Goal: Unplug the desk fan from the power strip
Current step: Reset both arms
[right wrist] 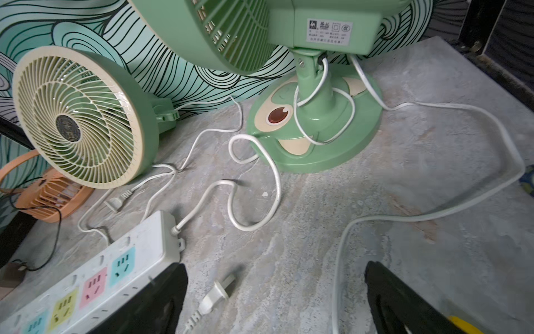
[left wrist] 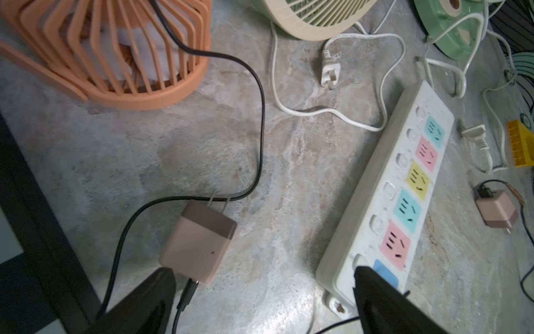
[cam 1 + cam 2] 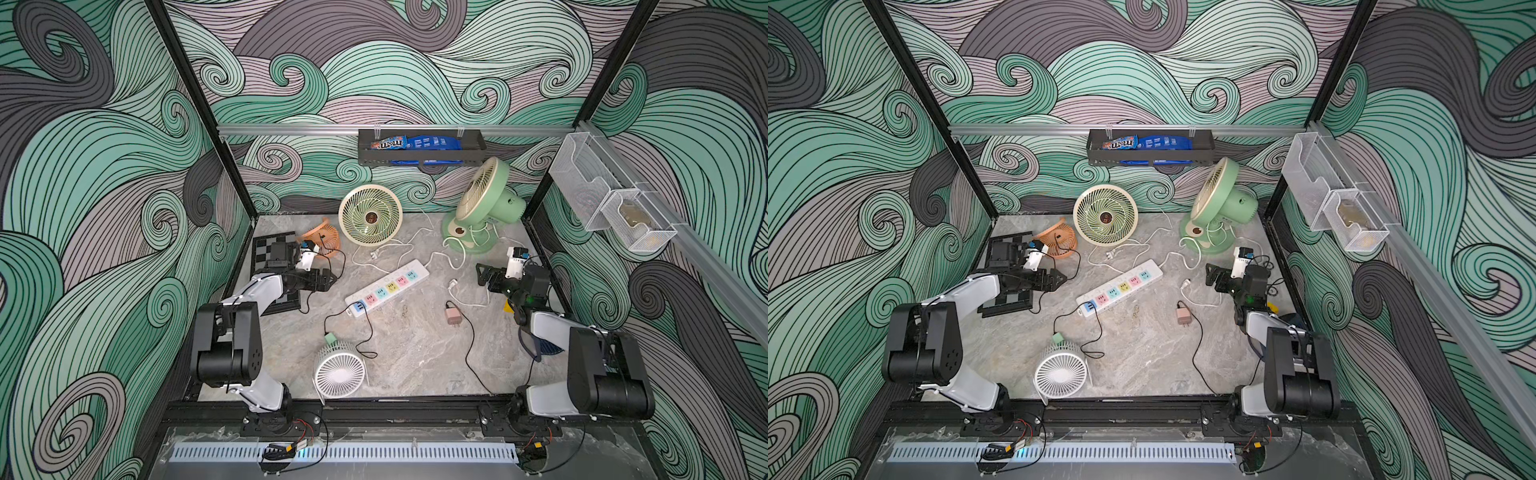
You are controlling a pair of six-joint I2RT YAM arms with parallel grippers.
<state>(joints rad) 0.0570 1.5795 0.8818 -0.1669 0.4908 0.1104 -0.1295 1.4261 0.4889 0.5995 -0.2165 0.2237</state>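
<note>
Teal-and-grey swirl-patterned walls, black corner posts, silver rail, grey marbled tabletop.

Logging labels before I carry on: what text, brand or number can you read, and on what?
"m&m": candy bag in the black wall rack.
Blue packet beside it: white print, too small to read.
Sticker on the green fan: blurred, unreadable.
Hub badge of the cream fan: unreadable.
On the power strip: no text shows.
</note>
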